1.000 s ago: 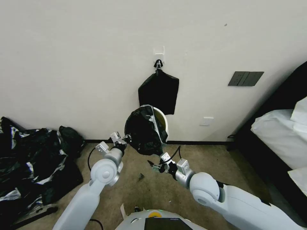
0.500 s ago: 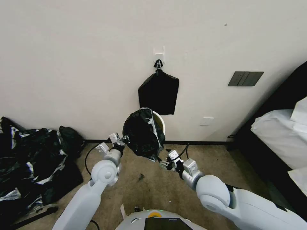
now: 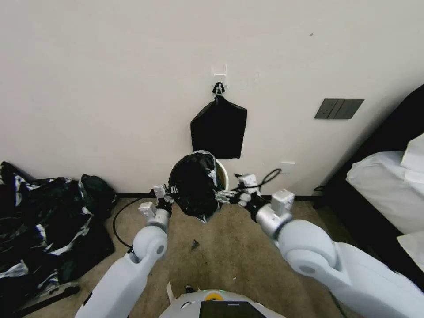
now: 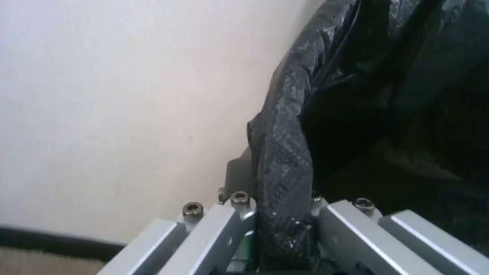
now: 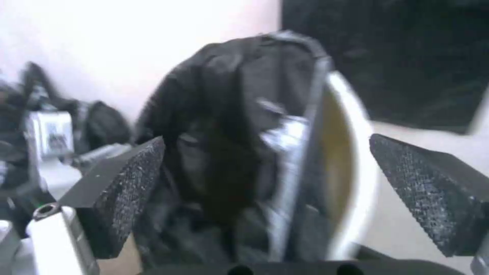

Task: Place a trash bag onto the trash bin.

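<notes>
The cream-white trash bin (image 3: 222, 173) hangs tilted above the carpet in front of the wall, its mouth turned toward my head camera. The glossy black trash bag (image 3: 193, 189) is draped over most of it, leaving only a strip of rim bare. My left gripper (image 3: 170, 194) is at the bin's left side, shut on a fold of the trash bag (image 4: 357, 99). In the left wrist view the left gripper (image 4: 282, 214) pinches that fold. My right gripper (image 3: 221, 196) is open at the bin's right side. From the right wrist, its pads (image 5: 127, 191) stand wide apart before the trash bag (image 5: 229, 145) and trash bin (image 5: 357, 152).
A flat black bundle (image 3: 218, 128) hangs from a wall hook right behind the bin. A big heap of black-and-silvery plastic (image 3: 44, 225) lies on the floor at the left. A white bed (image 3: 388, 185) stands at the right. Bare carpet (image 3: 221, 265) lies below the arms.
My right arm has swung up from under the bin to its right side, fingers open. The bin with the bag has shifted slightly left. The left gripper keeps its hold.
</notes>
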Robot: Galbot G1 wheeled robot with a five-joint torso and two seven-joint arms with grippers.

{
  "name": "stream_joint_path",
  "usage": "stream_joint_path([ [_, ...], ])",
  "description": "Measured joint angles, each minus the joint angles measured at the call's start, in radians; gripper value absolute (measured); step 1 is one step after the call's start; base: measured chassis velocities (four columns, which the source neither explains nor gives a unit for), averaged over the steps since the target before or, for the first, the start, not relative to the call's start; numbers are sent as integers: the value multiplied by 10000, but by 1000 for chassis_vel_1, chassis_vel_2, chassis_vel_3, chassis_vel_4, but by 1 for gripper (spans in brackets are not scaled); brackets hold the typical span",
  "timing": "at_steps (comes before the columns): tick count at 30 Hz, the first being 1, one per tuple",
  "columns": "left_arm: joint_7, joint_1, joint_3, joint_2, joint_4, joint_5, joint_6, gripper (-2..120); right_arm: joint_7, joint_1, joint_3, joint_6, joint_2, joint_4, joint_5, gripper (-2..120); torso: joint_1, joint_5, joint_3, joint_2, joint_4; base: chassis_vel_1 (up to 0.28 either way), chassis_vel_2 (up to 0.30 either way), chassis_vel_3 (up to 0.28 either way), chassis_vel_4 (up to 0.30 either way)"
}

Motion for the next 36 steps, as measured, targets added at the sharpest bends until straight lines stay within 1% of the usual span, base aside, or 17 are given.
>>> stream_joint_path([
  [1,0,0,0,0,0,0,0,1,0,0,0,0,0,0,0,99,0,0,0,0,0,0,0,0,0],
  [2,10,70,14,18,-93,219,-44,1,-31,226,-201,-38,345,-180,100,99,0,0,0,0,1,0,0,0,0],
  [5,12,188,3,45,-290,515,-114,1,98,703,-510,-291,907,-519,682,90,0,-4,0,1,-1,0,0,0,0],
  [6,12,188,3,45,-290,515,-114,1,98,703,-510,-291,907,-519,682,90,0,-4,0,1,-1,0,0,0,0],
  [9,56,264,-31,39,-389,737,-193,1,533,931,-642,-445,1081,-847,1054,84,0,-3,0,0,-2,0,0,0,0],
  [13,141,291,-42,-17,-424,834,-241,1,884,951,-667,-493,1077,-1038,1127,80,0,-2,0,0,-3,0,0,0,0],
  [17,247,281,-44,-39,-410,869,-274,1,953,907,-645,-477,931,-1034,971,75,0,-2,0,0,-3,0,0,0,0],
  [25,320,172,-41,-2,-346,877,-281,1,1030,814,-581,-475,763,-1012,850,72,0,-1,0,0,-4,0,0,0,0],
  [26,334,166,-41,18,-347,875,-280,1,1031,806,-580,-473,767,-1041,852,69,0,-2,0,1,-3,0,0,0,0],
  [29,347,164,-40,32,-348,875,-282,1,1031,803,-579,-469,792,-1079,855,68,0,-2,-1,1,-3,0,0,0,0],
  [30,361,161,-39,50,-351,872,-283,1,1031,803,-579,-459,835,-1132,867,61,0,-1,-1,0,-2,0,0,0,0],
  [31,372,158,-37,55,-352,872,-283,1,1031,807,-580,-453,867,-1159,893,59,0,-2,0,0,-2,0,0,0,0],
  [32,372,158,-37,55,-352,872,-283,1,1031,807,-580,-453,867,-1159,893,59,0,-2,0,0,-2,0,0,0,0],
  [33,385,156,-33,60,-352,871,-283,1,1031,817,-583,-443,902,-1179,964,52,0,-2,0,0,-2,0,0,0,0],
  [34,390,156,-33,62,-352,871,-284,1,1032,821,-584,-440,907,-1179,1008,48,0,-2,-1,1,-2,0,0,0,0],
  [36,403,154,-33,64,-350,868,-284,1,1033,820,-584,-404,886,-1179,1065,37,0,-2,0,0,-2,0,0,0,0],
])
